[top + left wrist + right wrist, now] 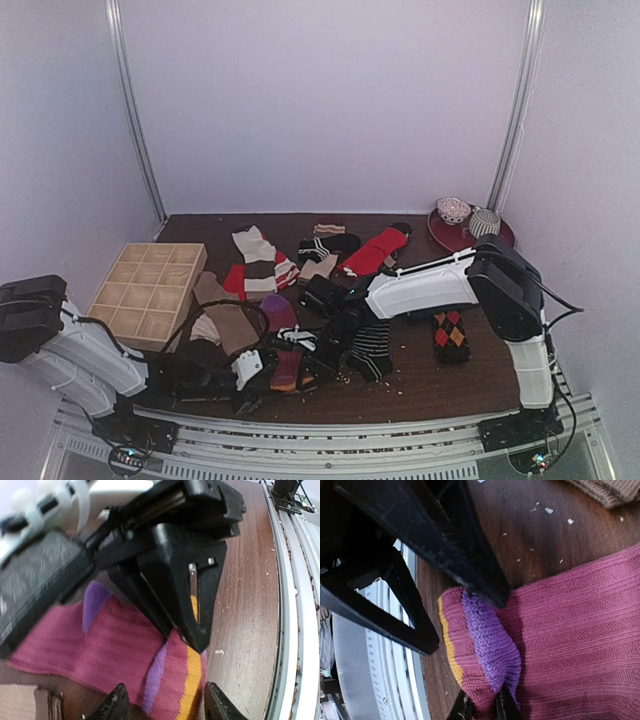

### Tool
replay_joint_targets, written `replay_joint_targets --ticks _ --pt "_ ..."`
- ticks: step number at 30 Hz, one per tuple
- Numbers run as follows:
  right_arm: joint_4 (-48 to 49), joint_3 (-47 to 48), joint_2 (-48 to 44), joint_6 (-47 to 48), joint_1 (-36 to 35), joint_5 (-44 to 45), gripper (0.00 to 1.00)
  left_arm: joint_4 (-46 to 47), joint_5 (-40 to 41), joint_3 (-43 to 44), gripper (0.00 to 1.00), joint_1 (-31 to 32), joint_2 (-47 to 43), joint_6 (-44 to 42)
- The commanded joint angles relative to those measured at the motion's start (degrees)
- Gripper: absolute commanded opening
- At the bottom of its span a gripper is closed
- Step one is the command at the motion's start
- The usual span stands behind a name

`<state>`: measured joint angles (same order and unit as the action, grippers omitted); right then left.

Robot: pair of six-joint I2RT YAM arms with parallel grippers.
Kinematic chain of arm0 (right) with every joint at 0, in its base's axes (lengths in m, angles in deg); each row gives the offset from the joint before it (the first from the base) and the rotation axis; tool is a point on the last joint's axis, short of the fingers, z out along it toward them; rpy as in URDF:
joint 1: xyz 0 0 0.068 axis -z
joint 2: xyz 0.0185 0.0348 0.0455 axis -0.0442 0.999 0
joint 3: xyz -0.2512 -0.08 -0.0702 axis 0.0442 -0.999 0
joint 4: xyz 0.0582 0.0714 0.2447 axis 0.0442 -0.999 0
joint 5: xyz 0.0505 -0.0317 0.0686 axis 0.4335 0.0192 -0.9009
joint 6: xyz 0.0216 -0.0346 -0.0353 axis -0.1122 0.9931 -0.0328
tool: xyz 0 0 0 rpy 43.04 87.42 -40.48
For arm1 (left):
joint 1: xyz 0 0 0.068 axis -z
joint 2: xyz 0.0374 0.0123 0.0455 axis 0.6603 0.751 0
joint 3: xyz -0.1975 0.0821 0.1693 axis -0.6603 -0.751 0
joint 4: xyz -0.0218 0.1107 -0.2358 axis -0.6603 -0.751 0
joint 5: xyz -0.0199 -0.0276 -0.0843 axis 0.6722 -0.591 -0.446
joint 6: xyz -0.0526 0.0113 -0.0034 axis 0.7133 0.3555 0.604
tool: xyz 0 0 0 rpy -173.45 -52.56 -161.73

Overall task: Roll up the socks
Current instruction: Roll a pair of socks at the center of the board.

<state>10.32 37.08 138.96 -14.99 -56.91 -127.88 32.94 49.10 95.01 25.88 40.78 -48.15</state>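
The socks lie scattered over the dark wooden table. A magenta-purple sock (282, 335) with a violet band and an orange stripe lies flat near the front. My right gripper (482, 708) is shut on a pinched fold at its striped end (485, 645). My left gripper (167, 704) stands open, one fingertip (118, 700) on each side of the same striped end (170, 680), touching nothing. The right gripper's black fingers (195, 605) press down on the sock just ahead of it. From above, the two grippers (272, 372) (303, 352) meet over this sock.
A wooden compartment box (150, 290) stands at the left. A red plate (445, 235) with two rolled bundles is at the back right. Striped (372, 345), argyle (450, 333), red (375, 250) and tan (225, 318) socks lie around. A metal rail (295, 630) runs along the near edge.
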Motion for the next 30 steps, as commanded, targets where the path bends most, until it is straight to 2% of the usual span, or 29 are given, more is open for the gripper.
replay_joint_targets --ticks 1,9,14,21,30 --pt "-13.0 -3.26 6.35 0.25 -0.18 2.72 0.06 4.43 0.03 3.51 0.51 0.3 1.94 -4.38" --pt "-12.13 -4.08 6.97 0.17 0.48 1.66 0.06 2.1 -2.09 6.01 0.44 0.38 7.43 -1.93" --pt "-11.46 -4.37 7.01 0.02 0.96 1.82 0.07 6.13 -4.27 3.01 0.47 1.03 7.78 1.32" --pt "-10.45 -4.97 7.42 -0.44 1.54 2.27 0.07 11.77 -7.17 -3.18 0.52 1.27 1.25 3.17" --pt "-9.91 -5.17 7.12 -1.09 1.6 2.53 0.07 10.08 -6.5 0.4 0.59 1.27 6.6 2.53"
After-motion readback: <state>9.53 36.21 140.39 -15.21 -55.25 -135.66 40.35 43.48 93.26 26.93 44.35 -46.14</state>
